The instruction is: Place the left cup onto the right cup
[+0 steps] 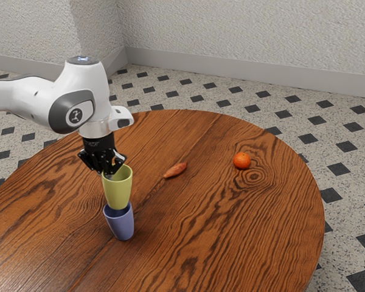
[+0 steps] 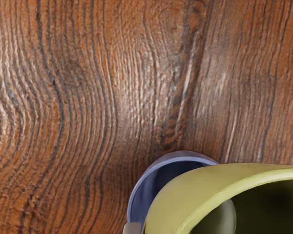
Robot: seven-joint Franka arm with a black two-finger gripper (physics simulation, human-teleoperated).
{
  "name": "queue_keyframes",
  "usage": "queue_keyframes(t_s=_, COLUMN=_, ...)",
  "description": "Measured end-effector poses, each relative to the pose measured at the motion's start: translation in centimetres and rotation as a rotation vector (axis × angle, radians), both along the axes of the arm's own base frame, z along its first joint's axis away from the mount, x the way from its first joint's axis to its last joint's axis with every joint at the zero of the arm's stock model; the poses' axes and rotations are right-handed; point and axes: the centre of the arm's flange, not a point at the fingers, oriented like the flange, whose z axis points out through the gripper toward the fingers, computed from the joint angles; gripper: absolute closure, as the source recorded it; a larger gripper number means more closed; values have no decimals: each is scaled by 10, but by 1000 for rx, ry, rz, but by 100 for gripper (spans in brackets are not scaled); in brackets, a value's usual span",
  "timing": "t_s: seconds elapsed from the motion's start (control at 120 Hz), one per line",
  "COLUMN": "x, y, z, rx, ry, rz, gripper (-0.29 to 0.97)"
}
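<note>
- green cup (image 1: 117,188) (image 2: 205,195): upright with a slight tilt, its base sunk into the mouth of the blue cup (image 1: 120,222) (image 2: 151,183); the stack sits on the table's near-left part in the exterior view
- wrist view: green rim overlaps most of the blue rim, with a blue crescent showing beside it
- blue cup: stands on the table (image 1: 219,231), directly under the green one
- end effector (image 1: 109,167): at 12 o'clock over the stack, fingers pinching the green cup's rim on the side toward the exterior view's left
- arm: white, comes in from the exterior view's left, at 10 o'clock of the cups
- tapered vegetable (image 1: 175,170): orange-brown, lying flat on the table at 2 o'clock of the stack, apart from it
- orange fruit (image 1: 242,160): on the table at 3 o'clock of the vegetable, well apart from the cups
- table: round, dark wood grain
- floor (image 1: 328,128): pale tiles with black diamonds
</note>
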Motion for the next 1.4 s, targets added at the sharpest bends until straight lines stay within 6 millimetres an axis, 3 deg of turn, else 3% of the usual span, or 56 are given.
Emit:
queue_keyframes(t_s=0.3, x=5, y=1, z=-21, rx=2, ry=24, rz=19, gripper=78)
queue_keyframes(t_s=0.533, x=7, y=2, z=-26, rx=-3, ry=31, rz=24, gripper=30)
queue_keyframes(t_s=0.8, x=11, y=0, z=-19, rx=-3, ry=14, rz=17, gripper=8)
queue_keyframes(t_s=0.867, x=17, y=-1, z=-4, rx=-2, ry=-7, rz=14, gripper=6)
queue_keyframes(t_s=1.208, x=48, y=2, z=118, rx=3, ry=-105, rz=3, gripper=1)
queue_keyframes(t_s=1.308, x=49, y=15, z=136, rx=5, ry=-107, rz=-17, gripper=1)
queue_keyframes(t_s=1.4, x=48, y=28, z=140, rx=6, ry=-92, rz=-30, gripper=1)
